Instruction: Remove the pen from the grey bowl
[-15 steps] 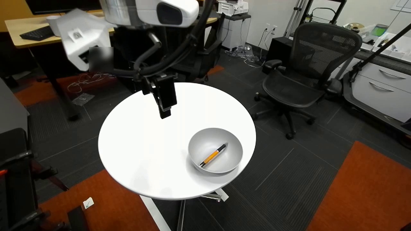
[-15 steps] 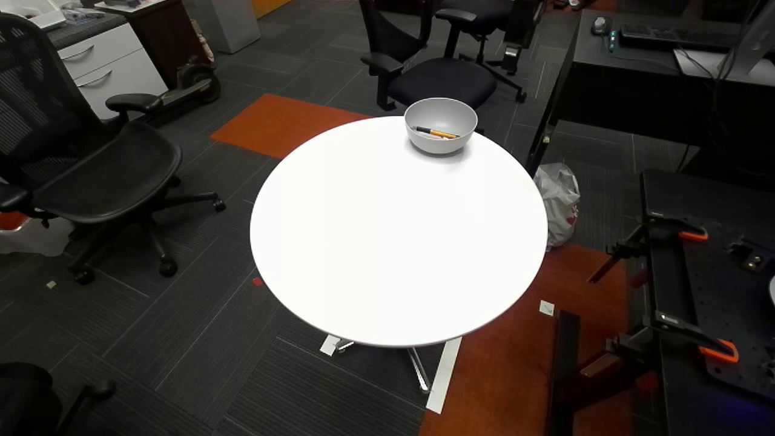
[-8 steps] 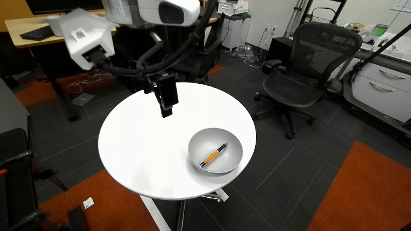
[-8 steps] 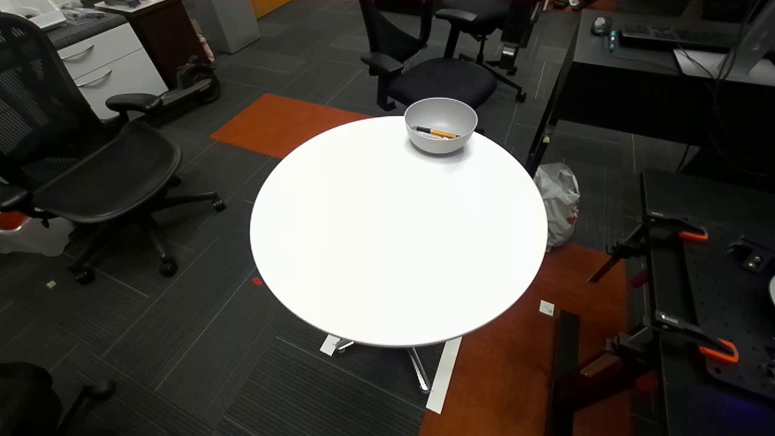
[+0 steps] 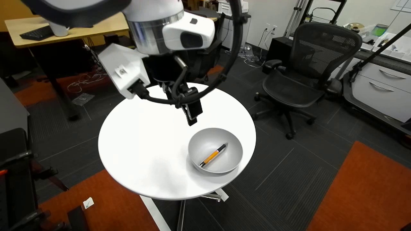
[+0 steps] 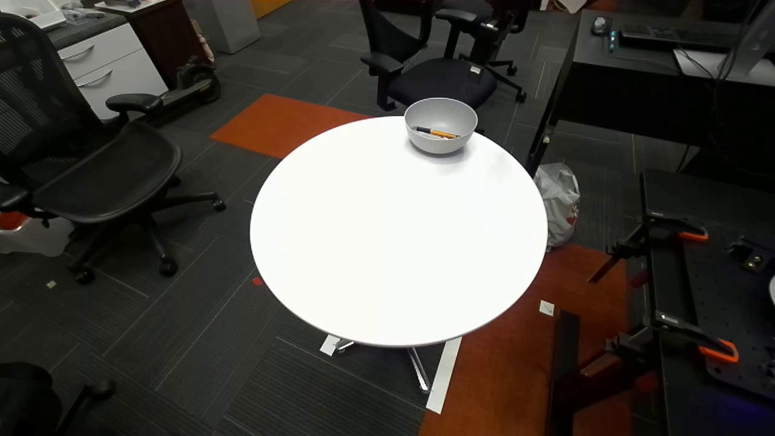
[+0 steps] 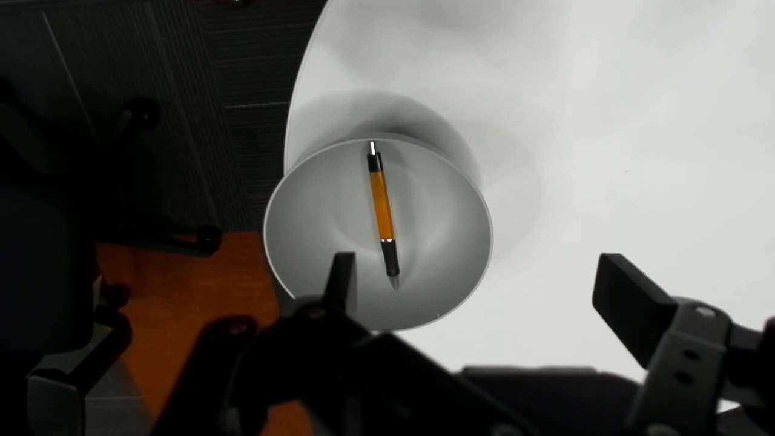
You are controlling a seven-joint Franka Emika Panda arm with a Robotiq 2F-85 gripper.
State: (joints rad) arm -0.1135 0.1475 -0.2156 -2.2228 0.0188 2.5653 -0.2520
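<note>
The fingers [image 7: 633,306] hang spread wide above the white counter [image 7: 593,151], and there's the orange-barrelled pen [image 7: 381,206], lying at a slant inside the grey bowl [image 7: 445,260]!

Your table [image 5: 144,144]: round, white, smooth. Directly on it you have grey bowl [image 5: 226,160], upright, close to edge.

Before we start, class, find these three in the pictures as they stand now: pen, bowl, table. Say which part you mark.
Pen [image 7: 382,206]: wrist view, on its orange barrel.
Bowl [image 5: 229,157]: in an exterior view, on its inside.
Table [image 6: 399,230]: in an exterior view, on its white top.
</note>
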